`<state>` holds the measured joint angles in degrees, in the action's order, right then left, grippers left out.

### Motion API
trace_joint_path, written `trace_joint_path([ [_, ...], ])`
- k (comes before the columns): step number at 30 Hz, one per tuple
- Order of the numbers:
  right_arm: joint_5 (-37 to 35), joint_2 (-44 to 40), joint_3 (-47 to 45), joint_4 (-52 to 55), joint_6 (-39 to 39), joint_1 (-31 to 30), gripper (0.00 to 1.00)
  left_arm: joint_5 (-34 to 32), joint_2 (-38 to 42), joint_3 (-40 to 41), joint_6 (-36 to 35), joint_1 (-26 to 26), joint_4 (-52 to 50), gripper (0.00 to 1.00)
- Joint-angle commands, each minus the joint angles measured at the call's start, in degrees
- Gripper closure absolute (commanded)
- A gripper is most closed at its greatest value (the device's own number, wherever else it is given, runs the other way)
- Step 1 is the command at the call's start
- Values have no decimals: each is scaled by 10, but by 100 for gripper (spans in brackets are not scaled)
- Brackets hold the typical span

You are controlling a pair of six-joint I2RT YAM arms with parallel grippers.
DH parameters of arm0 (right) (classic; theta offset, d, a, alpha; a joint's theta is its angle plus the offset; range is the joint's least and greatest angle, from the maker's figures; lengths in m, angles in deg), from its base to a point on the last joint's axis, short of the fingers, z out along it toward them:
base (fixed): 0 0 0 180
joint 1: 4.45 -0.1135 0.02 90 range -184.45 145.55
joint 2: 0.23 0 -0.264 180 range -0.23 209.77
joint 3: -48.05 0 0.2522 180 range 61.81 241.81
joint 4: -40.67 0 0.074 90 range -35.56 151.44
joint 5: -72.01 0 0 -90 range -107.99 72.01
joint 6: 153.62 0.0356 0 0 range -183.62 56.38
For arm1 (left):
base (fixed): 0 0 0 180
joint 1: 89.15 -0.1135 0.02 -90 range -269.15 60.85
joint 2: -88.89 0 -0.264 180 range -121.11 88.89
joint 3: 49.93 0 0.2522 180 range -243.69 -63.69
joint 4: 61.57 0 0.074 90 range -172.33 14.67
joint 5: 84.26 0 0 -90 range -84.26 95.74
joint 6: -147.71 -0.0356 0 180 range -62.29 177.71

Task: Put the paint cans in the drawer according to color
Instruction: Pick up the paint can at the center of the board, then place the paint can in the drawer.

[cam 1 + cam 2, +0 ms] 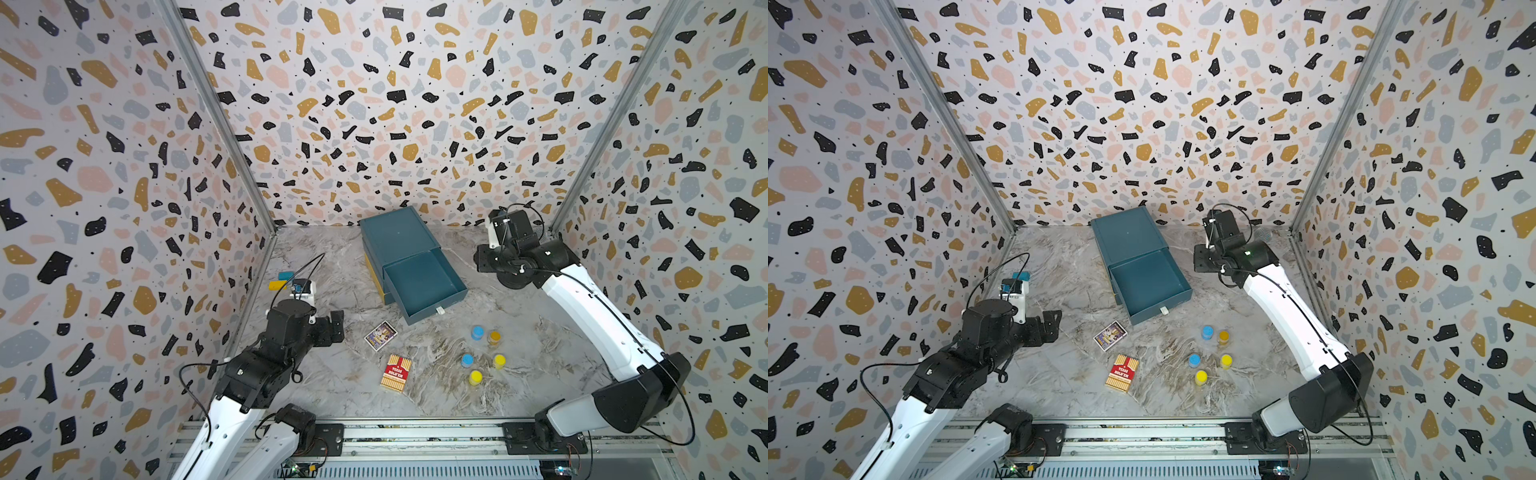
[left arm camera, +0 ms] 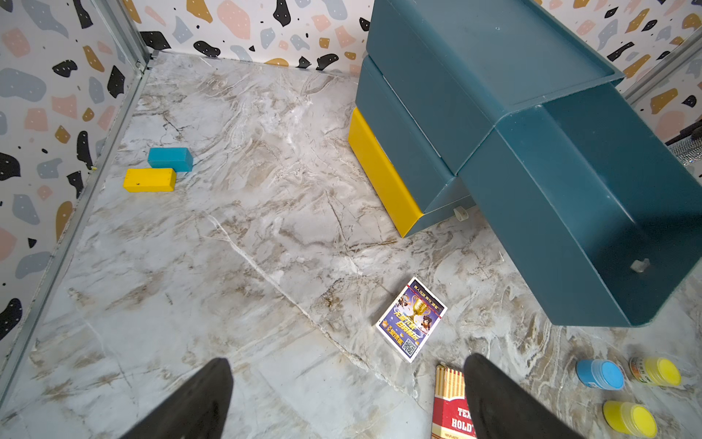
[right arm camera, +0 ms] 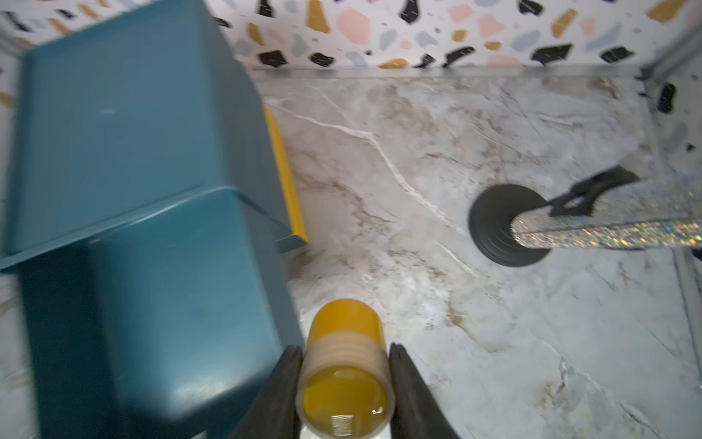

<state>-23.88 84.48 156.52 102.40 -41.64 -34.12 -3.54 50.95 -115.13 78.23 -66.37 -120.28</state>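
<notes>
The right claw (image 3: 345, 359) pinches the tiny orange paint can (image 3: 343, 327) by its clear sides, which look hard and slippery; the left claw (image 2: 347, 365) is spread.

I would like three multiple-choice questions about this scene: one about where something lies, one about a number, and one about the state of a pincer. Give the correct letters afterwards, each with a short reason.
1. Where do the blue block and the yellow block lie?
A. on the robot's right side
B. in the middle
C. on the robot's left side, close to the wall

2. How many paint cans stand on the table?
A. three
B. five
C. six

3. What is the state of the right pincer?
A. shut on an orange-lidded can
B. open and empty
C. shut on a blue-lidded can

Answers:
1 C: a top view shows both blocks beside that wall.
2 B: two blue, two yellow and one orange lid show there.
3 A: the right wrist view shows its fingers against the can's sides.
</notes>
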Motion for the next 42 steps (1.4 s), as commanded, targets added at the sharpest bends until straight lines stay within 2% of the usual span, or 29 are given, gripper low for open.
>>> trace_joint_path([
  [1,17,42,37,75,-13,-32,82,4,1,1,-7,-2,16,2],
  [8,13,118,81,89,-19,-87,82,2,2,2,-7,-2,16,2],
  [17,-3,177,103,101,-31,-102,80,0,2,2,-7,-2,16,2],
  [20,-5,184,106,102,-33,-103,73,0,0,2,-6,-2,16,2],
  [24,-6,190,108,102,-34,-105,57,1,0,2,-7,-2,16,2],
  [28,-9,191,114,102,-36,-105,47,1,0,2,-7,-1,16,2],
  [31,-11,189,123,105,-38,-105,42,1,0,2,-7,-1,16,2],
  [37,-45,131,123,105,-32,-105,45,-1,2,2,-6,-1,16,2],
  [39,-83,90,102,100,-30,-102,45,-1,1,2,-6,-2,16,2],
  [42,-88,23,37,79,-19,-68,46,-1,1,2,-7,-1,16,2],
])
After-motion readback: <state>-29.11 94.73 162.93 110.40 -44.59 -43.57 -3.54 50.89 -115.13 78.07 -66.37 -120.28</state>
